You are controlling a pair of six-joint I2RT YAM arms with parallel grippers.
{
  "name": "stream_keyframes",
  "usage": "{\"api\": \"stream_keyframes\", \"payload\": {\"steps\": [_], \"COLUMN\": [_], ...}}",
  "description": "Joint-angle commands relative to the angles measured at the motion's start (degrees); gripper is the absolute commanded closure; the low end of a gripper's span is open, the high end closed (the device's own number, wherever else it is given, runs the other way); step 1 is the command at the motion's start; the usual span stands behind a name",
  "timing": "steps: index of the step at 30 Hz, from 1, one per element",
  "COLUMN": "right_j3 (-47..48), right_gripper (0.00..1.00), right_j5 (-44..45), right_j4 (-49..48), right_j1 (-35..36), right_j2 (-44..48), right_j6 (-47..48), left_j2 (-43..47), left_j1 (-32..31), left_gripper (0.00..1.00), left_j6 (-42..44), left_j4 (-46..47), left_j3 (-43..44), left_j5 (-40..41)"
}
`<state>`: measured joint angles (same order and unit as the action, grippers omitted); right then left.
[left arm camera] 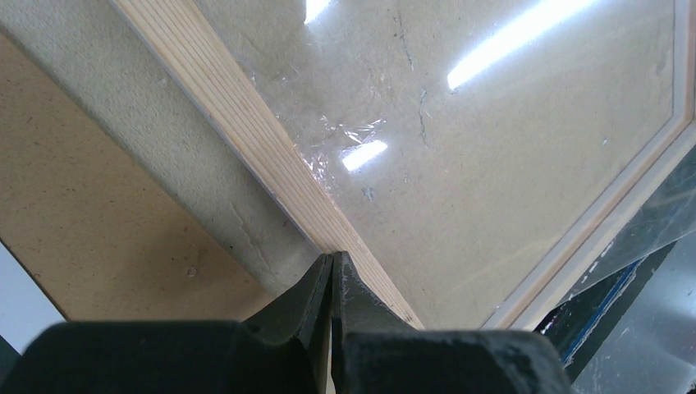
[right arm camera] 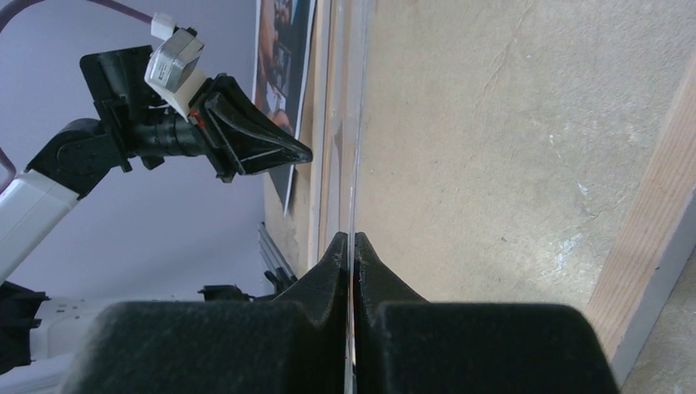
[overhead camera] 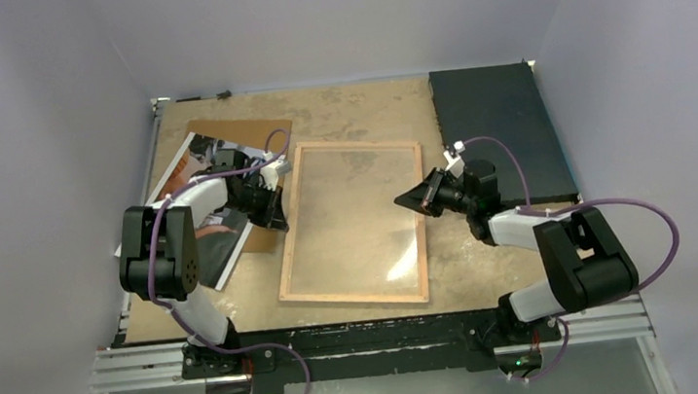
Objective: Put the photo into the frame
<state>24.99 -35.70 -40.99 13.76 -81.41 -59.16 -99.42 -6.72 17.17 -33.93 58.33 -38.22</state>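
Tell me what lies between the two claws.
The frame, lying flat. The left claw is at its left edge, and the right claw pinches its pane near the right edge. The top view shows it.

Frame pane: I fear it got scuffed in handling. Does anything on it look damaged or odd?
Yes. The pane has a crinkled patch, catching the light, beside the frame's wooden rail in the left wrist view. The right gripper is shut on the pane's edge.
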Motion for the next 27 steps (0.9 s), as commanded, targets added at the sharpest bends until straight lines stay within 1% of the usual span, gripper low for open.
{"api": "stream_keyframes", "payload": {"steps": [1, 4, 6, 11, 22, 27], "right_j3": [-0.08, 0.7, 2.09, 4.16, 2.73, 4.07], "right_gripper": [1.0, 1.0, 1.0, 1.0, 1.0, 1.0], "right_j5": [-0.07, 0.09, 0.58, 2.47, 3.89, 7.01], "right_j4": [-1.82, -0.61, 2.05, 5.57, 3.51, 6.52], "right_j1": [0.26, 0.26, 0.22, 0.24, 0.69, 2.12], "right_j2": [-1.32, -2.28, -2.52, -2.55, -3.67, -3.65], "right_j6": [0.73, 1.61, 3.8, 6.38, 6.25, 7.3], "left_j2": [0.19, 0.46, 0.9, 1.92, 1.43, 1.53], "left_j1": [-1.12, -1.19, -1.27, -1.28, -1.28, -1.28], "left_gripper": [1.0, 1.0, 1.0, 1.0, 1.0, 1.0], "left_j6": [1.11, 0.83, 0.59, 1.67, 2.29, 2.32], "left_j4": [0.47, 0.33, 0.23, -0.56, -0.08, -0.47], "left_j3": [-0.29, 0.02, 0.03, 0.03, -0.44, -0.16], "left_j5": [-1.4, -1.51, -1.73, -0.29, 0.02, -0.35]}}
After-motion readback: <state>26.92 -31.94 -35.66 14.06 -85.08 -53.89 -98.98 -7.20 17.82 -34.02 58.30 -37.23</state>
